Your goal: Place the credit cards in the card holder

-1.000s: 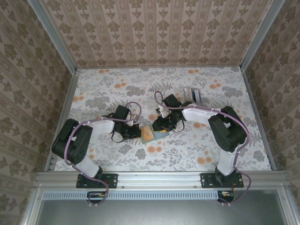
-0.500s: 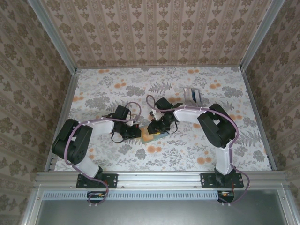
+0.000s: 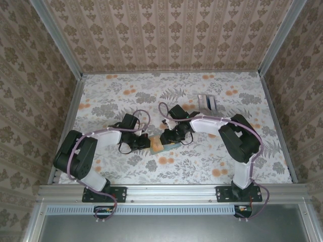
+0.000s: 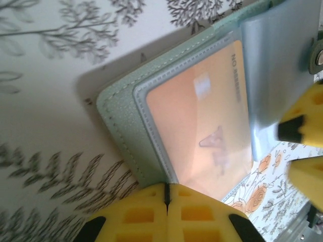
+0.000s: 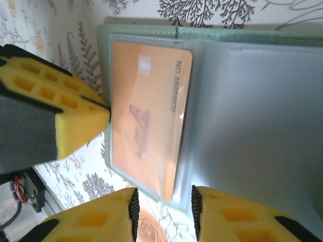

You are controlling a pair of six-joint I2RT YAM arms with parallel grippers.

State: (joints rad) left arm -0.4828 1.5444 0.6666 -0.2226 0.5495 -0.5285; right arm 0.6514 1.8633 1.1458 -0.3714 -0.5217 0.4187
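The card holder [image 3: 162, 145] lies open on the flowered table [image 3: 121, 88], near its middle and between the two arms. In the left wrist view the left pincer [image 4: 165, 194] is clenched, its yellow pads pressed together with only a thin seam between them. They sit on the holder's pale green edge, so it seems to be pinching that edge. An orange card [image 5: 146, 111] sits behind a clear window in one half of the holder; the other half shows a smooth blue-grey inside. In the right wrist view the right pincer [image 5: 162, 201] is released, with a plain gap between its two yellow fingers, and the holder's near edge lies across that gap. The credit cards [image 3: 207, 102] lie in a small pile well apart from the holder, farther back on the table towards the right.
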